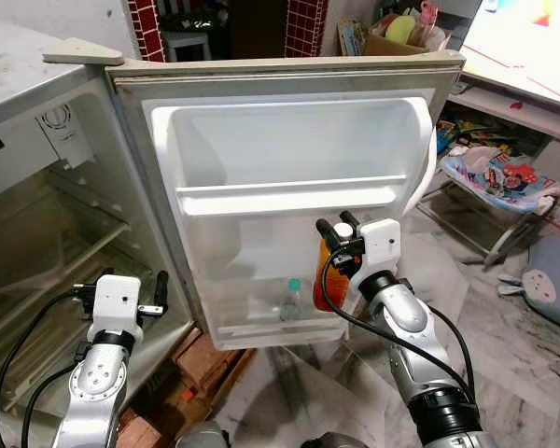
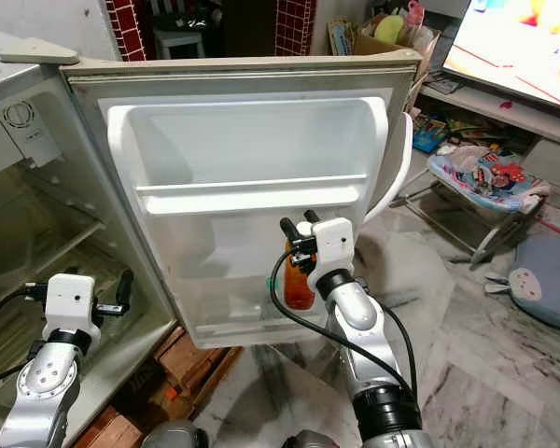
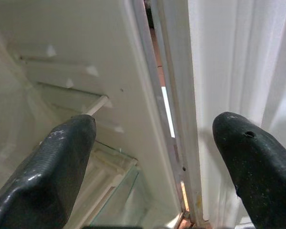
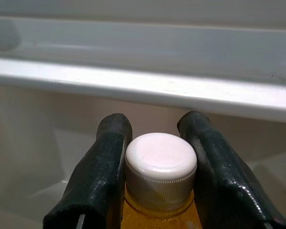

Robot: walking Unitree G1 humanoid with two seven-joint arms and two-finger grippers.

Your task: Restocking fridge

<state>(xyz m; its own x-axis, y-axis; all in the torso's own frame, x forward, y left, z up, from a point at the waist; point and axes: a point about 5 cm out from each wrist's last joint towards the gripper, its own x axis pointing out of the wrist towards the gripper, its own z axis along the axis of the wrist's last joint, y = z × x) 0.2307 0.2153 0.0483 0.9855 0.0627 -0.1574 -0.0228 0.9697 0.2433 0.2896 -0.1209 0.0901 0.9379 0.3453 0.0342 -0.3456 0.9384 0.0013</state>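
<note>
Orange juice bottle (image 2: 298, 280) with a white cap (image 4: 160, 160) sits in the bottom door shelf (image 1: 271, 329) of the open fridge door (image 1: 289, 205). The right gripper (image 4: 160, 167) is clamped on the bottle's neck, one black finger on each side of the cap. In the right wrist view the fingers (image 4: 100, 171) press right up against the cap, w/ a white shelf rail (image 4: 143, 86) running across behind it.

Next to the orange bottle, on the same low shelf, stands a small clear bottle w/ a green cap (image 1: 291, 297). It looks like water, but it's hard to tell through the cloudy shelf front. The upper door shelf (image 1: 289, 196) is a white rail higher up.

The left gripper (image 1: 159, 297) is held up near the fridge body (image 1: 47, 233), by the hinge side of the door. Its two fingers (image 3: 52, 162) are wide apart, holding nothing. In the left wrist view they point at the gap between the fridge wall and the door.

Bricks (image 1: 201, 359) lie on the floor under the door. A baby bouncer (image 1: 499, 182) stands off to the right, well apart from the fridge.
</note>
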